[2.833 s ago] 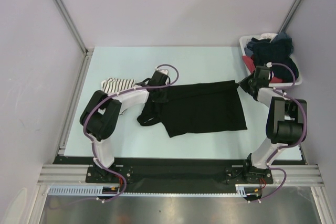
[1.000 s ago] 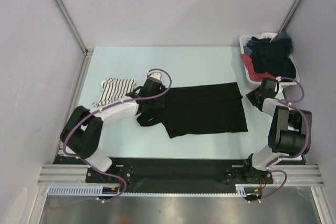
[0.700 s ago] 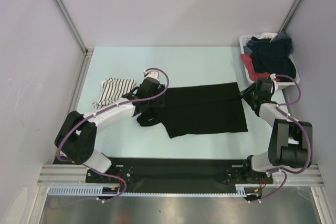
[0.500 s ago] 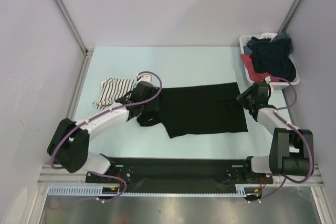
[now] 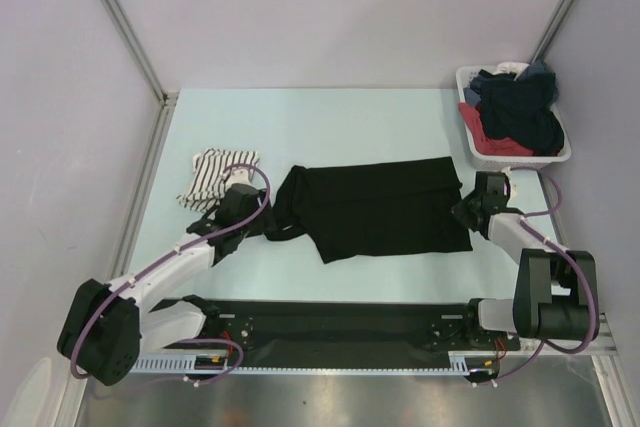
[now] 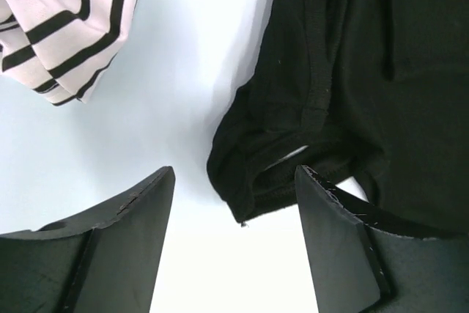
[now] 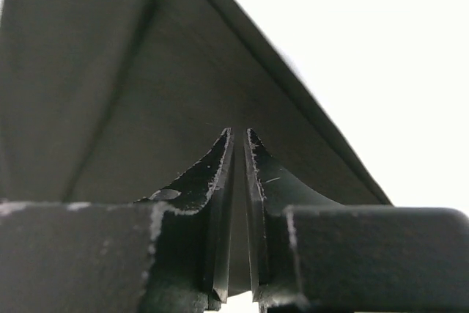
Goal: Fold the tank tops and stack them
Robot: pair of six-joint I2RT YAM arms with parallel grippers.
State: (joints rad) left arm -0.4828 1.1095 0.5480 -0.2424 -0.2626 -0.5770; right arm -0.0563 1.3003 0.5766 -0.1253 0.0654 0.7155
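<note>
While the left gripper (image 6: pixel 233 181) stands wide, with nothing between its two fingers, it hangs low over the pale table (image 5: pixel 330 117); just ahead of the gap and towards its right finger lies the bunched strap end of the black tank top (image 6: pixel 366 71), the hem curled into a small loop with bare table showing through it; that cloth runs on ahead and to the right of this hand; ahead and to its left, with a strip of bare table between the two garments, lies the striped tank top (image 6: pixel 66 27), rumpled rather than flat.

The right gripper (image 7: pixel 238 137) is drawn in to a thin slit and hangs empty just above the edge of the black tank top, whose creases run across beneath the fingertips; from above, this hand sits low at the right-hand edge of the cloth, and the garment spreads away to its left as a roughly flat, slightly skewed rectangle; beyond this hand and a little to its right, at the far corner of the table, stands a white basket (image 5: pixel 465 77) heaped with dark and red clothes (image 5: pixel 515 107), apart from the black top.
</note>
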